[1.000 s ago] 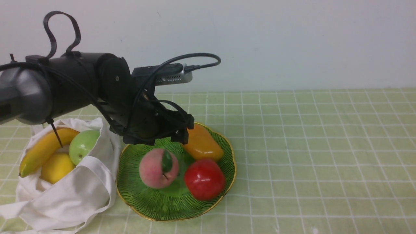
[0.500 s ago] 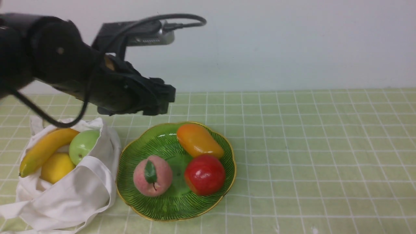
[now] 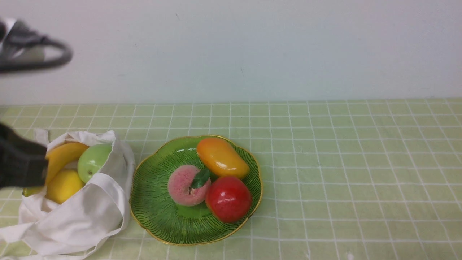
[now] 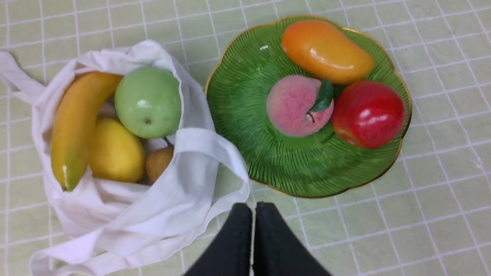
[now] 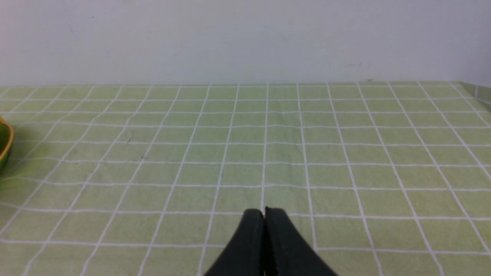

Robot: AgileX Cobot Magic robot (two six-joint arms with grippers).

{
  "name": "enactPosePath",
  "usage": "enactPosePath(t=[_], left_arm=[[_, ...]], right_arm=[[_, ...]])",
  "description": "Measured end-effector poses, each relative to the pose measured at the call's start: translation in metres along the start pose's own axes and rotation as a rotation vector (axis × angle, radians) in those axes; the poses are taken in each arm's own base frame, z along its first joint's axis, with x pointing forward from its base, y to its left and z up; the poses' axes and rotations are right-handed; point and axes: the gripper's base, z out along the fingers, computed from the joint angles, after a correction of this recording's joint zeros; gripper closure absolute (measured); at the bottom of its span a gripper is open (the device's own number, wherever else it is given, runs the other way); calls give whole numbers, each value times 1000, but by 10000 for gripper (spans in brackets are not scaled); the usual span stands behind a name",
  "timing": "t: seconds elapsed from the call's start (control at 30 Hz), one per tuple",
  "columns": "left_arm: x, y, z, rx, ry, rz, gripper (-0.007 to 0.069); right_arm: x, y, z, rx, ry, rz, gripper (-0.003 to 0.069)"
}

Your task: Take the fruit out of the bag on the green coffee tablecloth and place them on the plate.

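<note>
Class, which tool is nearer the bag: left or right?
Left. The left tool hovers near the bag; the right tool is far off, beyond the plate.

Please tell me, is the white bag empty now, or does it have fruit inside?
Not empty: the white bag has a banana, a green apple and a lemon visible in its opening.

The front view looked forward from between the arms; the left wrist's, nearer, looked down, both sharing bag [image 4: 199,172] and plate [image 4: 238,115]; the right wrist's faced low across the cloth [image 5: 284,176].
</note>
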Motion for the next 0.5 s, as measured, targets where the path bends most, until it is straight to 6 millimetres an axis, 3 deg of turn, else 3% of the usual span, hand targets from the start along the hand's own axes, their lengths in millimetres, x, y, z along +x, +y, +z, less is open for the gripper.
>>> enactPosePath(t=[0.1,0.3,0.5], left_arm=[[41,4,7,18,-98,2,632],[92,4,42,93,-400,-35,632],[112,2,64,156,-631,-28,632]], right_arm=[[0,0,0,0,1,0,673],[0,0,0,0,1,0,673],[0,0,0,0,1,0,673]])
